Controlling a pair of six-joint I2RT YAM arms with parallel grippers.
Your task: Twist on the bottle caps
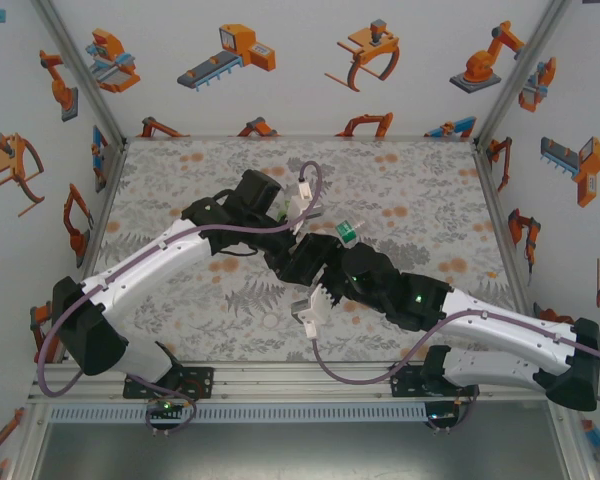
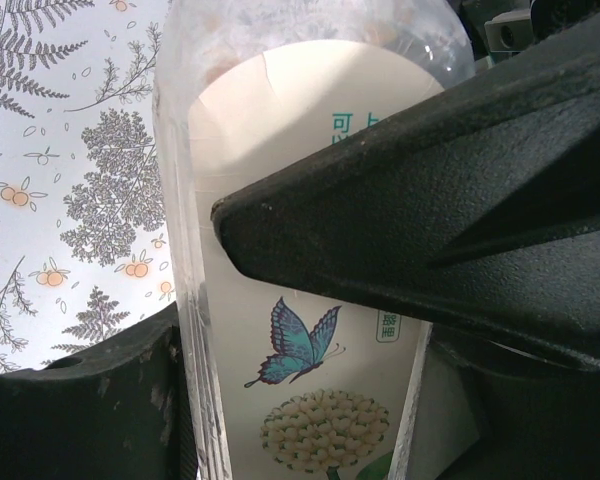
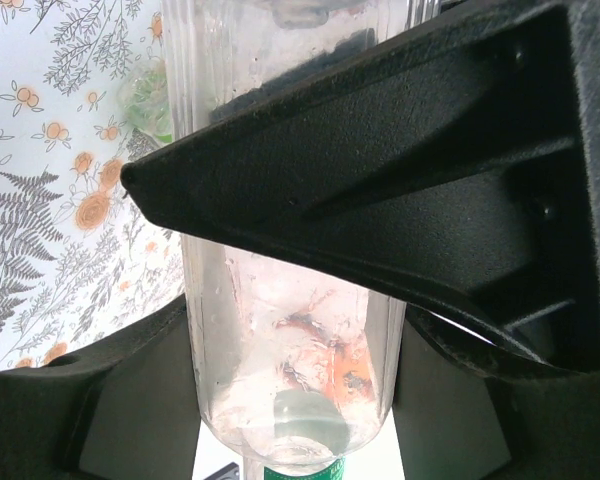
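A clear bottle (image 2: 310,360) with a pale label showing a butterfly and a white flower stands between the fingers of my left gripper (image 2: 300,330), which is shut on it. My right gripper (image 3: 290,330) is shut on the clear ribbed body of a bottle (image 3: 280,340) with a green band at its lower end. Whether both hold the same bottle I cannot tell. From above, the left gripper (image 1: 318,228) and right gripper (image 1: 330,262) meet at mid-table, with a green bit of a bottle (image 1: 347,232) beside them. A green bottle cap is partly in view.
A green-tinted bottle (image 3: 148,100) lies on the floral tablecloth (image 1: 180,180) behind the right gripper's bottle. White walls printed with orange robots close in the table on three sides. The metal rail (image 1: 300,378) with both arm bases runs along the near edge.
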